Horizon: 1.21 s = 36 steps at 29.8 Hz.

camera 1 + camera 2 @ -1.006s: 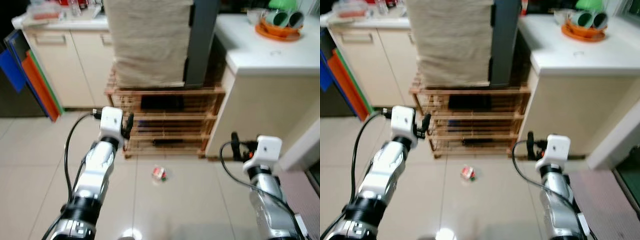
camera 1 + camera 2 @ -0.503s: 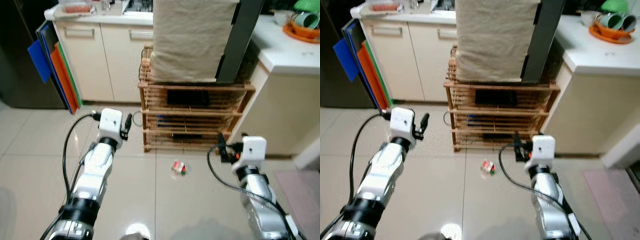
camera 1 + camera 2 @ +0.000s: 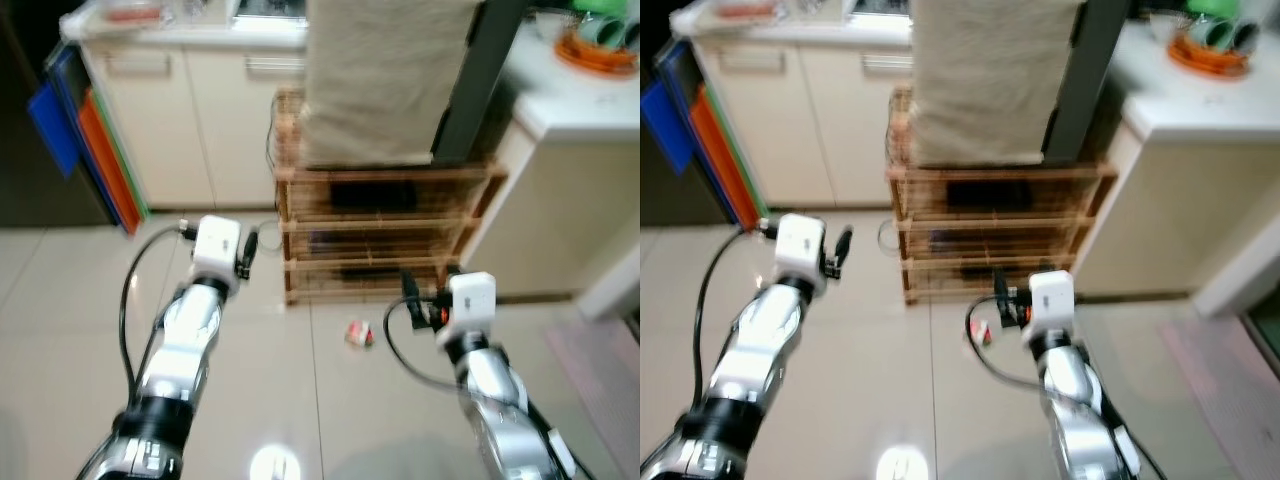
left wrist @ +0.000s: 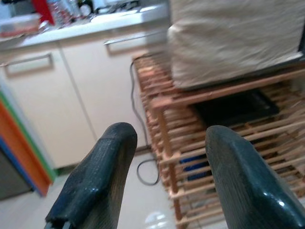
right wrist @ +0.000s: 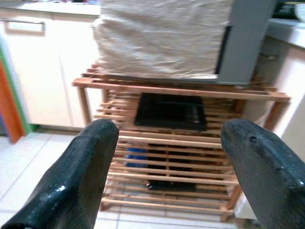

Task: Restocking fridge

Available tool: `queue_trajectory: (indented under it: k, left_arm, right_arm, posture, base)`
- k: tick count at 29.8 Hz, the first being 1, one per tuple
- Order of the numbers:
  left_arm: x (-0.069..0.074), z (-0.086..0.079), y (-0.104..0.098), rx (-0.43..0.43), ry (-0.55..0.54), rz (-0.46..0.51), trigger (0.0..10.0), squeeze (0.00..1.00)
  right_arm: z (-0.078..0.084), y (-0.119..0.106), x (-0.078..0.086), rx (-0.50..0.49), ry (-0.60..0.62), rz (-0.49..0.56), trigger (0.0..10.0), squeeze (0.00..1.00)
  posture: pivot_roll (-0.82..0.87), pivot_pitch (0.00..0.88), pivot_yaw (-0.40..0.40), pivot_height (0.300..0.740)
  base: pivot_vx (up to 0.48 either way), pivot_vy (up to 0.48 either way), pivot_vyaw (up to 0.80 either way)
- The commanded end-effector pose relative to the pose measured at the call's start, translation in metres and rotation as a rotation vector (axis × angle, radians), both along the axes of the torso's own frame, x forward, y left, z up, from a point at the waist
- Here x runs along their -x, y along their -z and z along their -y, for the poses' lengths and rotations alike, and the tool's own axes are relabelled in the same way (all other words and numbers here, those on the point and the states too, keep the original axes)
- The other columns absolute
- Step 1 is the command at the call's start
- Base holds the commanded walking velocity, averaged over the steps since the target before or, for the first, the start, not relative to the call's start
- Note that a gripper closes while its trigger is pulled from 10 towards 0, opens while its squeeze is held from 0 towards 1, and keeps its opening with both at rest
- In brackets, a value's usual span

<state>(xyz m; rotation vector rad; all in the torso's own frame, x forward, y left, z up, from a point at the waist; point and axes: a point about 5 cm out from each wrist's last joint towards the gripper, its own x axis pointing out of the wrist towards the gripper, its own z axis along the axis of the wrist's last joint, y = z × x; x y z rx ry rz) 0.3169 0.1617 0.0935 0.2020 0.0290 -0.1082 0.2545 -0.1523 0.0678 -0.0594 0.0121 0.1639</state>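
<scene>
Both arms were held out in front of the robot over a pale tiled floor (image 3: 60, 330), and the head views were somewhat blurred; the left gripper (image 4: 164, 176) hung in the air with its two black fingers spread apart and nothing between them, pointing toward a wooden slatted rack (image 3: 385, 235) and the cream cabinets (image 3: 190, 120) beside it; the right gripper (image 5: 169, 181) was likewise released, its fingers wide apart and empty, facing the front of the same rack. A small red and white packet (image 3: 359, 334) lay on the floor just in front of the rack, between the two arms and nearer the right one, touched by neither gripper; what it was could not be told. On top of the rack sat a bulky thing under a beige cloth (image 3: 385, 75), with a dark grey upright panel (image 3: 480, 70) beside it; a black flat object (image 5: 170, 110) rested on an upper shelf. Blue and orange boards (image 3: 85, 150) leaned against the cabinets at the left; a white counter (image 3: 590, 100) at the right carried an orange tray with green cups (image 3: 598, 40).
</scene>
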Motion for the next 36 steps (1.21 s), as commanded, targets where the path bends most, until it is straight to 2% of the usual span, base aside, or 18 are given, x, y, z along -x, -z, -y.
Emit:
queue_trajectory:
  k: [1, 5, 12, 21, 25, 27, 31, 36]
  left_arm:
    - [-0.001, 0.006, -0.003, -0.001, 0.014, 0.014, 10.0, 0.0]
    - [-0.001, 0.006, -0.004, -0.001, 0.01, 0.018, 10.0, 0.0]
    - [-0.002, 0.006, -0.005, 0.012, 0.002, 0.025, 10.0, 0.0]
    - [-0.002, 0.007, -0.007, 0.033, 0.003, 0.046, 10.0, 0.0]
    - [-0.001, 0.009, -0.011, 0.08, 0.033, 0.072, 10.0, 0.0]
    - [0.001, 0.011, -0.013, 0.1, 0.054, 0.081, 10.0, 0.0]
    - [0.002, 0.012, -0.014, 0.112, 0.062, 0.083, 10.0, 0.0]
    - [0.002, 0.012, -0.014, 0.074, 0.061, 0.085, 10.0, 0.0]
  right_arm:
    - [0.001, -0.001, -0.001, 0.011, -0.014, 0.002, 10.0, 0.0]
    - [-0.002, -0.001, -0.002, 0.017, -0.025, 0.002, 10.0, 0.0]
    - [0.004, 0.0, -0.002, 0.004, -0.029, -0.011, 10.0, 0.0]
    - [0.023, -0.001, -0.003, -0.063, 0.126, -0.007, 10.0, 0.0]
    - [0.035, -0.007, -0.008, -0.103, 0.202, 0.011, 10.0, 0.0]
    - [0.039, -0.018, -0.014, -0.118, 0.228, 0.04, 10.0, 0.0]
    - [0.038, -0.034, -0.025, -0.123, 0.226, 0.093, 10.0, 0.0]
    - [0.036, -0.037, -0.029, -0.115, 0.212, 0.098, 10.0, 0.0]
  posture:
    - [0.1, 0.0, -0.011, 0.74]
    - [0.1, 0.0, -0.011, 0.74]
    - [0.1, 0.0, -0.012, 0.74]
    - [0.09, 0.0, -0.01, 0.74]
    - [0.09, 0.0, -0.005, 0.74]
    - [0.09, 0.0, -0.002, 0.74]
    - [0.09, 0.0, -0.004, 0.74]
    - [0.1, 0.0, -0.01, 0.74]
  base:
    - [0.431, 0.0, 0.0]
    - [0.43, 0.0, 0.0]
    - [0.431, 0.0, 0.0]
    - [0.43, 0.0, 0.0]
    - [0.428, 0.0, 0.0]
    - [0.428, 0.0, 0.0]
    - [0.426, 0.0, 0.0]
    - [0.228, 0.125, 0.0]
